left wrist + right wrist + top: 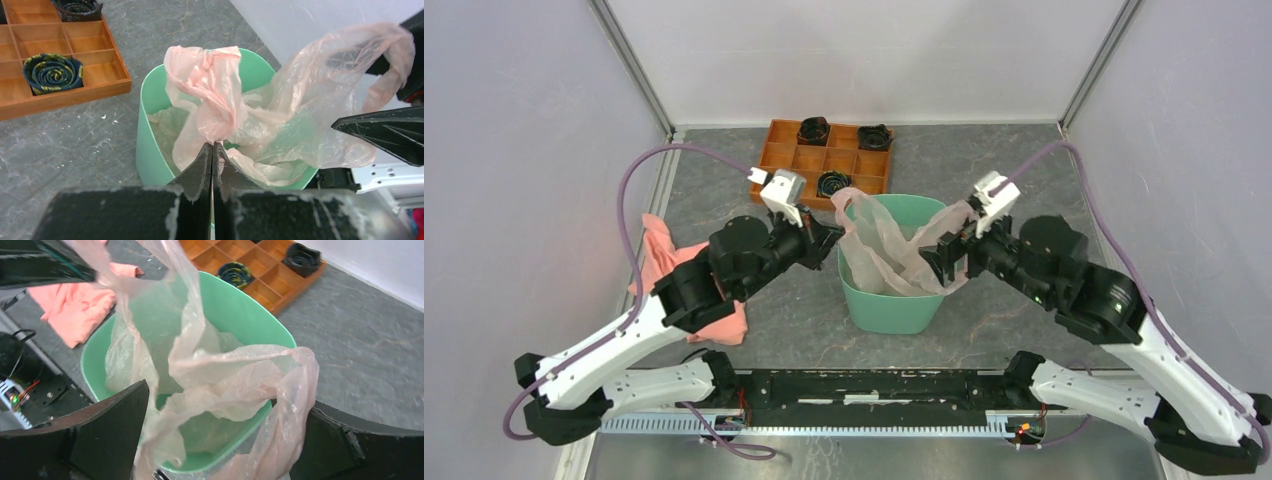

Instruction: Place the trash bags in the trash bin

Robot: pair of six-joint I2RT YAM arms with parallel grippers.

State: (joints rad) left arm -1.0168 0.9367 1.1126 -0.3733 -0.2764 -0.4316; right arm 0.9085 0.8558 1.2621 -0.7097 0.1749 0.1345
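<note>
The mint-green trash bin [889, 310] stands upright at the table's middle. A pale-pink see-through trash bag [874, 235] hangs into it, and its top is stretched across the rim between both grippers. My left gripper [832, 237] is at the bin's left rim. In the left wrist view it [213, 150] is shut on a bunched part of the bag [215, 95] above the bin [150, 145]. My right gripper [941, 256] is at the bin's right rim. In the right wrist view it [220, 435] is open wide. The bag's film [225, 375] hangs between its fingers and drapes against the right finger [335, 445], over the bin [240, 305].
An orange compartment tray [784, 150] with dark rolled items stands just behind the bin. A salmon-pink cloth [664, 260] lies on the table at the left, under my left arm. Grey walls close in the table on three sides.
</note>
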